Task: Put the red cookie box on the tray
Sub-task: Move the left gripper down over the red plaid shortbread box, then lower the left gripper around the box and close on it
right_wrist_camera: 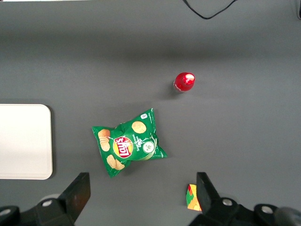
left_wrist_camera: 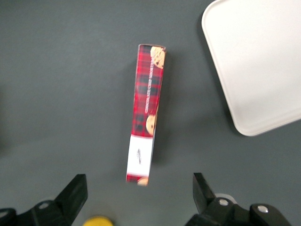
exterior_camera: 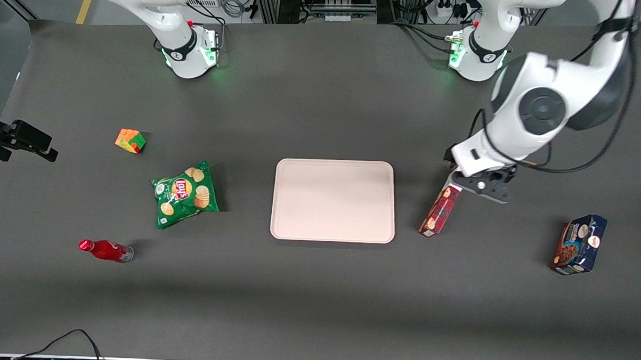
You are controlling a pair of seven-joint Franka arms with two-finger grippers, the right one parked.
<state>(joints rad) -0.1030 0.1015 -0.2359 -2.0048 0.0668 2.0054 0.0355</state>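
The tray (exterior_camera: 333, 200) is sitting flat mid-table, nothing lying on it; taking it as the ref pt for everything else.

The red cookie box (exterior_camera: 440, 211) is lying on the dark table mat (exterior_camera: 316, 297) just beside the tray's short edge, on the working arm's end, not touching it; a strip of bare mat is showing btwn them. Its long axis is running roughly along that tray edge, slightly tilted. In the wrist cam the red cookie box (left_wrist_camera: 146, 114) is showing its tartan side w/ biscuit pics and the white end panel nearest the cam, and a rounded corner of the tray (left_wrist_camera: 256, 70) is showing nearby.

The left gripper (exterior_camera: 462, 180) is hovering over the box end that is farther from the front cam, same side of the tray. Jaws are standing wide apart, holding nothing; the two fingers (left_wrist_camera: 75, 193) are framing the box end w/ clear gaps either side, no contact.

Further out from the tray toward the working arm's end, a blue cookie box (exterior_camera: 579, 244) is standing well apart. Toward the parked arm's end: a green chips bag (exterior_camera: 185, 193) near the tray, then a Rubik's cube (exterior_camera: 130, 140) and a red bottle (exterior_camera: 105, 250) standing upright.
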